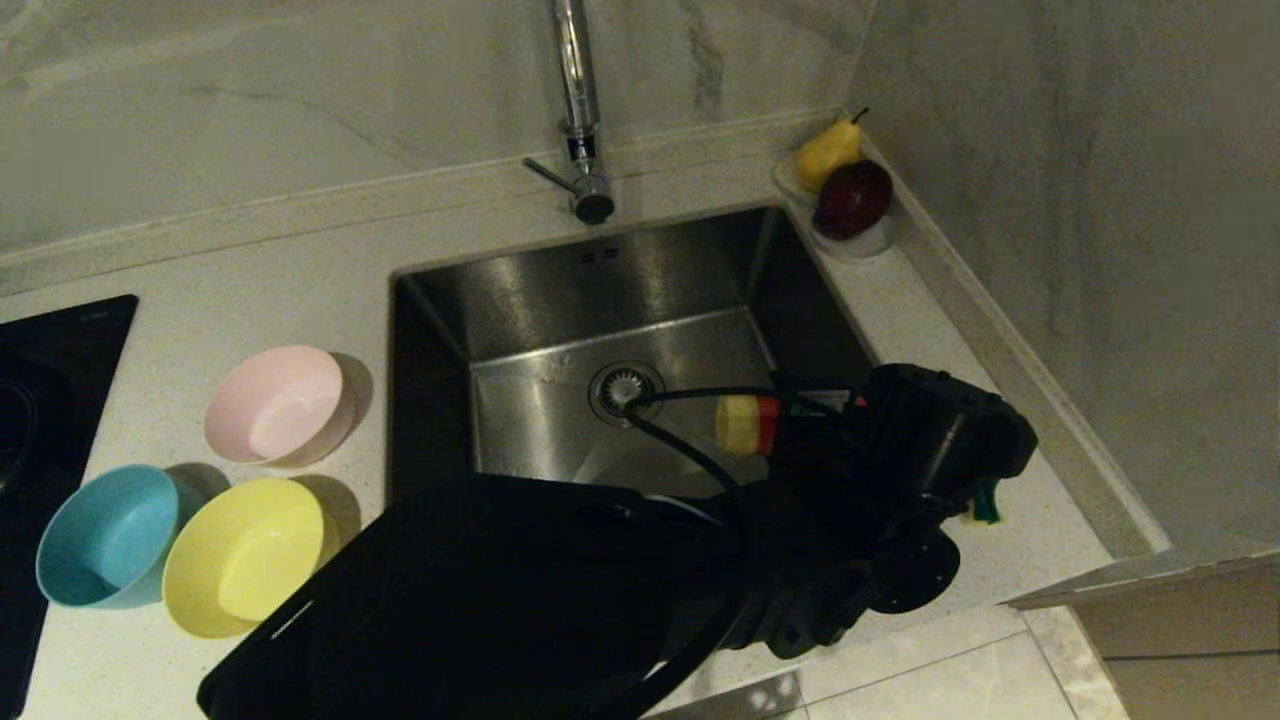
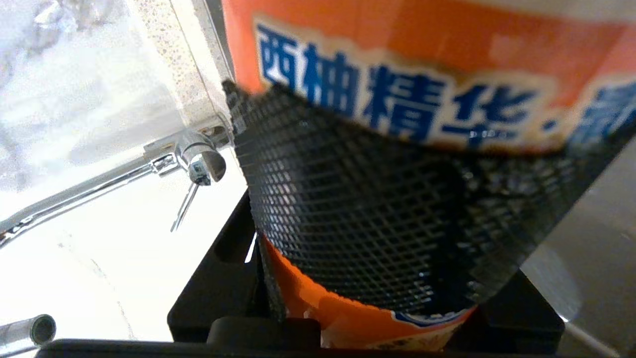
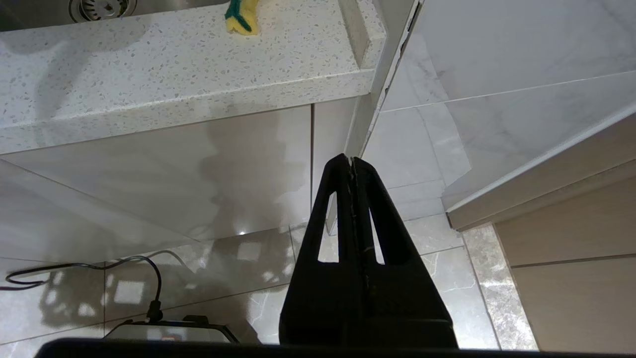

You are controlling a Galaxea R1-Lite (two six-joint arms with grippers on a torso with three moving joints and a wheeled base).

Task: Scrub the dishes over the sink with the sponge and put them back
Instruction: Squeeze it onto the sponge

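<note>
Three bowls stand on the counter left of the sink (image 1: 560, 290): pink (image 1: 280, 405), blue (image 1: 105, 535) and yellow (image 1: 245, 555). My left gripper (image 1: 810, 430) reaches over the sink's right side and is shut on an orange-labelled detergent bottle (image 1: 745, 425), which lies sideways with its yellow and red end toward the drain. In the left wrist view the bottle (image 2: 397, 49) fills the frame between the textured pads (image 2: 348, 209) of the left gripper (image 2: 377, 164). The sponge (image 1: 985, 505) lies on the counter right of the sink, mostly hidden behind the wrist, and shows as the sponge (image 3: 242, 17). My right gripper (image 3: 352, 161) hangs shut below the counter.
A tall chrome tap (image 1: 578, 110) stands behind the sink. A white saucer (image 1: 858, 245) with a pear and a dark red apple sits in the back right corner. A black cooktop (image 1: 50, 380) lies at the far left. The wall runs close along the right.
</note>
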